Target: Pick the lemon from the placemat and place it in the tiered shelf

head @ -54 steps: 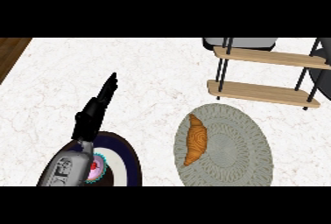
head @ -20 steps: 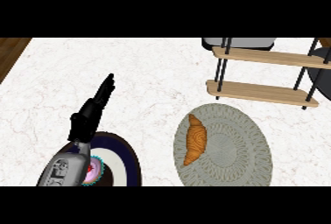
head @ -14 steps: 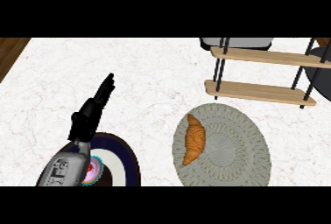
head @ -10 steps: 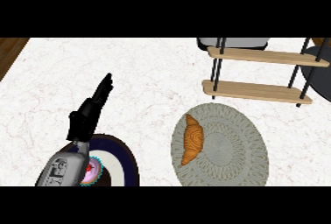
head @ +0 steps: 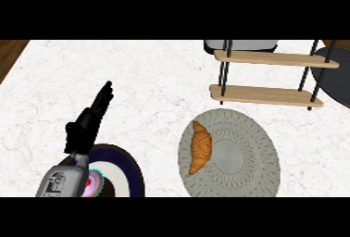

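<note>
No lemon is seen: 1 orange croissant-shaped item (head: 199, 152) lies on the left part of the round grey placemat (head: 239, 173), just below the tiered shelf (head: 263, 95). The left hand (head: 89, 121) is held with fingers straight, nothing in it, well apart from the item. The right hand is not shown. The item is best grasped across its narrow width and lifted clear before the shelf is approached. Counted: 1 shelf with 2 wooden tiers, 1 placemat, 1 dark plate (head: 130, 171), 1 hand, 2 items.
</note>
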`<control>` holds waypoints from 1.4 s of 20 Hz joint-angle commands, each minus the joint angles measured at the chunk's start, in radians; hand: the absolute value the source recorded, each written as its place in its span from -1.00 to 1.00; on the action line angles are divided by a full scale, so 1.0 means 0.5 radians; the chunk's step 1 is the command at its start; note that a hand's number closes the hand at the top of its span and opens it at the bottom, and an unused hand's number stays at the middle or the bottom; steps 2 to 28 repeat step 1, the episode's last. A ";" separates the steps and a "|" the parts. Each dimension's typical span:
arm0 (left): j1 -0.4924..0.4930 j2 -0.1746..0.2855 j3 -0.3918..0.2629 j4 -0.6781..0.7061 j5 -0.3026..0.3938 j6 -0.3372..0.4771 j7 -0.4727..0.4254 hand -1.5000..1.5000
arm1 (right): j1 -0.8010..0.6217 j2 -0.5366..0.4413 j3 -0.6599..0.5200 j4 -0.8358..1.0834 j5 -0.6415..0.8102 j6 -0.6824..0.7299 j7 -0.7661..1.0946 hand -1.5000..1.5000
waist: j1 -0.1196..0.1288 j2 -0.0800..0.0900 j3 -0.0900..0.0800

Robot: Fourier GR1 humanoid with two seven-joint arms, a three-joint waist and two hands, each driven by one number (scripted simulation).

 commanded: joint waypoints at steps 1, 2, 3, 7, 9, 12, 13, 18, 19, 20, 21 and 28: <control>-0.003 -0.035 0.010 0.037 -0.010 0.048 -0.018 0.00 | -0.059 -0.203 -0.020 -0.056 -0.034 0.326 -0.024 -1.00 | -0.011 0.002 -0.001; -0.003 -0.035 0.010 0.037 -0.010 0.048 -0.018 0.00 | -0.059 -0.203 -0.020 -0.056 -0.034 0.326 -0.024 -1.00 | -0.011 0.002 -0.001; -0.003 -0.035 0.010 0.037 -0.010 0.048 -0.018 0.00 | -0.059 -0.203 -0.020 -0.056 -0.034 0.326 -0.024 -1.00 | -0.011 0.002 -0.001; -0.003 -0.035 0.010 0.037 -0.010 0.048 -0.018 0.00 | -0.059 -0.203 -0.020 -0.056 -0.034 0.326 -0.024 -1.00 | -0.011 0.002 -0.001; -0.003 -0.035 0.010 0.037 -0.010 0.048 -0.018 0.00 | -0.059 -0.203 -0.020 -0.056 -0.034 0.326 -0.024 -1.00 | -0.011 0.002 -0.001; -0.003 -0.035 0.010 0.037 -0.010 0.048 -0.018 0.00 | -0.059 -0.203 -0.020 -0.056 -0.034 0.326 -0.024 -1.00 | -0.011 0.002 -0.001; -0.003 -0.035 0.010 0.037 -0.010 0.048 -0.018 0.00 | -0.059 -0.203 -0.020 -0.056 -0.034 0.326 -0.024 -1.00 | -0.011 0.002 -0.001; -0.003 -0.035 0.010 0.037 -0.010 0.048 -0.018 0.00 | -0.059 -0.203 -0.020 -0.056 -0.034 0.326 -0.024 -1.00 | -0.011 0.002 -0.001; -0.003 -0.035 0.010 0.037 -0.010 0.048 -0.018 0.00 | -0.059 -0.203 -0.020 -0.056 -0.034 0.326 -0.024 -1.00 | -0.011 0.002 -0.001; -0.003 -0.035 0.010 0.037 -0.010 0.048 -0.018 0.00 | -0.059 -0.203 -0.020 -0.056 -0.034 0.326 -0.024 -1.00 | -0.011 0.002 -0.001; -0.003 -0.035 0.010 0.037 -0.010 0.048 -0.018 0.00 | -0.059 -0.203 -0.020 -0.056 -0.034 0.326 -0.024 -1.00 | -0.011 0.002 -0.001; -0.003 -0.035 0.010 0.037 -0.010 0.048 -0.018 0.00 | -0.059 -0.203 -0.020 -0.056 -0.034 0.326 -0.024 -1.00 | -0.011 0.002 -0.001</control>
